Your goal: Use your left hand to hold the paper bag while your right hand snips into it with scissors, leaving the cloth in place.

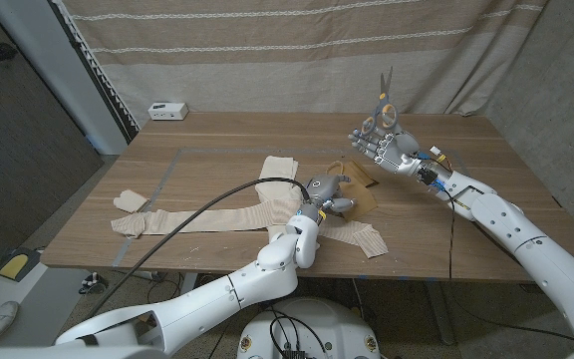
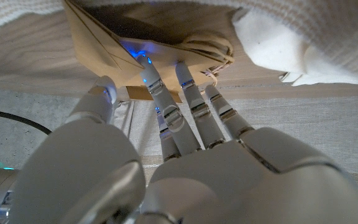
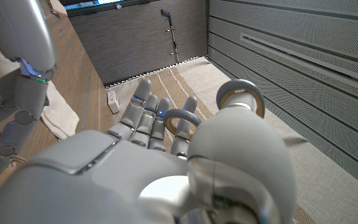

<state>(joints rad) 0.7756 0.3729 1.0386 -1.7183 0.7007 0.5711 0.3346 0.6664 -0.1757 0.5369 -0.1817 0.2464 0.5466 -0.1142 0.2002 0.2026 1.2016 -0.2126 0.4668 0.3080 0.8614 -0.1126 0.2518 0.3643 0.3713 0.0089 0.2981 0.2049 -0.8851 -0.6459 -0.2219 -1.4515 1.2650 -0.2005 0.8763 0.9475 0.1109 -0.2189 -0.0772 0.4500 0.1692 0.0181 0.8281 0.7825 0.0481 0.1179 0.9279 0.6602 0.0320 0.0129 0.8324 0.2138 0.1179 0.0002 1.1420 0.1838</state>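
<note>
A brown paper bag (image 1: 355, 184) lies on the cream cloth (image 1: 267, 204) in the middle of the wooden table (image 1: 217, 135). My left hand (image 1: 327, 191) sits at the bag's near left edge. In the left wrist view its fingertips (image 2: 146, 62) touch the bag (image 2: 123, 43) beside its twisted handle. My right hand (image 1: 385, 145) is raised above the table to the right of the bag. It holds grey-handled scissors (image 1: 382, 100) with the blades pointing up. The handle rings (image 3: 241, 96) show over the hand (image 3: 166, 162) in the right wrist view.
A small white box (image 1: 167, 111) stands at the table's far left edge. The cloth spreads in strips toward the left and the near edge, with a folded piece (image 1: 131, 202) at the left. A black cable (image 1: 207, 204) arcs over the cloth by my left arm.
</note>
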